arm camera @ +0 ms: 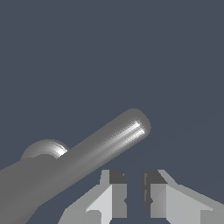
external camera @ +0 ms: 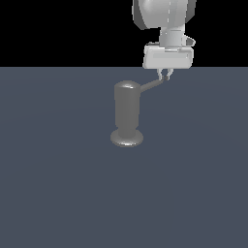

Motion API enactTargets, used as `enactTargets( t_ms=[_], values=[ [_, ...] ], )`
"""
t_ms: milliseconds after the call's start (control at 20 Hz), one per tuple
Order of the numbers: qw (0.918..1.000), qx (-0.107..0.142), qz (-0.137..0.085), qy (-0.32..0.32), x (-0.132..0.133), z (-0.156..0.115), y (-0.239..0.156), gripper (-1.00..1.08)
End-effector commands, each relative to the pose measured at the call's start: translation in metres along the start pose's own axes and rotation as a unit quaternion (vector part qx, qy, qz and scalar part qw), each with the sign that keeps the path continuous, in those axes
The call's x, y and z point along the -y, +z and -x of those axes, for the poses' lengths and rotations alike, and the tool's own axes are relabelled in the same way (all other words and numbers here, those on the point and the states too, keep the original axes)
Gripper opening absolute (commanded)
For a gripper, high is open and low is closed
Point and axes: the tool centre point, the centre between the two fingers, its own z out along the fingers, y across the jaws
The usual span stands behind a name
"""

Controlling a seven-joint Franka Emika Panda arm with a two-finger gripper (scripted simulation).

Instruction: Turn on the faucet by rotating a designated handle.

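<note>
Flat slate-blue desk (external camera: 58,193) fills lower scene; black void behind. Dull-grey metallic upright cylinder faucet (external camera: 127,114), domed top, flared round base, stands mid-desk. Thin grey metallic rod handle (external camera: 151,85) juts toward exterior view's right. White robot hand (external camera: 165,75) hangs at rod's tip, fingers nearly together, narrow gap, nothing between them. Contact with rod unclear. Arm cut off by frame top.
</note>
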Motion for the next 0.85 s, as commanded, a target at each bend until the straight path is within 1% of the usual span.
enactTargets(
  t_ms=[0, 800],
  values=[
    [1.0000, 0.006, -0.003, -0.001, 0.004, -0.005, 0.014, -1.00],
    [1.0000, 0.008, -0.002, 0.001, 0.005, -0.028, 0.016, -1.00]
  ],
)
